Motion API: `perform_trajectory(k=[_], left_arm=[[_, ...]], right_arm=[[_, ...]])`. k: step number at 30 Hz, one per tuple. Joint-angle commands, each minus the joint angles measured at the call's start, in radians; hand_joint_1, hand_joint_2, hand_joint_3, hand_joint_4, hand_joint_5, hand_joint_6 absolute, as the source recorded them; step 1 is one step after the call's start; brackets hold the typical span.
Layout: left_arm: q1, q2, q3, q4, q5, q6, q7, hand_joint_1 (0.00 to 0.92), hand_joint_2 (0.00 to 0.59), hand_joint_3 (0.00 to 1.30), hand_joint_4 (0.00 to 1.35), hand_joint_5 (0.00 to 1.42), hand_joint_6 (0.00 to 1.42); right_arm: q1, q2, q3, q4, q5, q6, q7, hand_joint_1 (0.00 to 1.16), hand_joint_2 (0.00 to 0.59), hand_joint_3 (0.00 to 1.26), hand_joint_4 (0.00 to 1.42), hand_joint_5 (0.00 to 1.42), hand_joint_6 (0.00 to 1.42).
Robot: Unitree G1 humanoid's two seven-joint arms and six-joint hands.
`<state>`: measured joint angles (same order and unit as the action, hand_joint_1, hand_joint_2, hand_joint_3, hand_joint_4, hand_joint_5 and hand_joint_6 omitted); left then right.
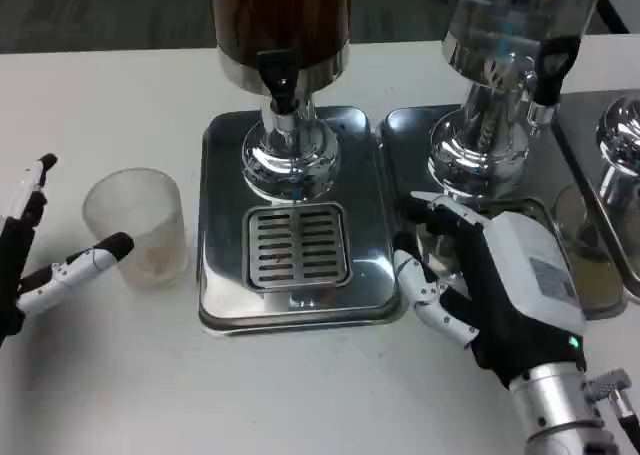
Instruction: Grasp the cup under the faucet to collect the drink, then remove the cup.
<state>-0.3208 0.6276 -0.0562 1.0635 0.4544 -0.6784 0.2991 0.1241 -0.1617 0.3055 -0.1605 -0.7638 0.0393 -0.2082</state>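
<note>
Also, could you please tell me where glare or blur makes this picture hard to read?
Head view: bright glare on the chrome dispenser base and the steel drip tray; the right dispenser is streaked with reflections and its top looks soft; the translucent cup shows little contrast against the white table; soft shadows lie beneath the right hand.

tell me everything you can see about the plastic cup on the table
The cup is a clear, slightly cloudy plastic tumbler, standing upright with its mouth up and looking empty. It sits on the white table, left of the drip tray of the dark drink dispenser, not under its faucet. The left hand is beside it with fingers spread around its left side; one black fingertip lies at the cup's front wall, though actual contact is unclear.
</note>
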Motion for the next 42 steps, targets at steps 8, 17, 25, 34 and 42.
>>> perform_trajectory(k=[8,17,25,34,42], left_arm=[[-0.091,0.02,-0.065,0.09,0.029,0.033,0.006,0.078,0.0,0.0,0.0,0.13,0.19],[-0.15,0.014,-0.111,0.13,0.046,0.038,0.015,0.08,0.0,0.0,0.0,0.13,0.2],[-0.178,0.005,-0.141,0.148,0.045,0.034,0.014,0.08,0.0,0.0,0.0,0.13,0.2],[-0.191,-0.01,-0.162,0.172,0.038,0.022,0.017,0.093,0.0,0.0,0.0,0.13,0.21],[-0.186,-0.036,-0.158,0.183,0.03,0.011,0.089,0.112,0.003,0.0,0.0,0.16,0.25]], right_arm=[[-0.011,0.009,0.012,-0.008,-0.01,0.001,-0.022,0.23,0.438,0.35,0.35,0.36,0.29],[-0.015,0.01,0.018,-0.011,-0.007,-0.002,-0.023,0.24,0.436,0.37,0.36,0.36,0.29],[-0.016,0.008,0.019,-0.019,-0.008,0.002,-0.017,0.25,0.436,0.37,0.36,0.37,0.29],[-0.01,0.006,0.019,-0.033,-0.01,0.007,-0.01,0.25,0.436,0.38,0.36,0.37,0.29],[0.0,0.001,0.019,-0.043,-0.008,0.013,0.001,0.25,0.436,0.38,0.36,0.37,0.29]])
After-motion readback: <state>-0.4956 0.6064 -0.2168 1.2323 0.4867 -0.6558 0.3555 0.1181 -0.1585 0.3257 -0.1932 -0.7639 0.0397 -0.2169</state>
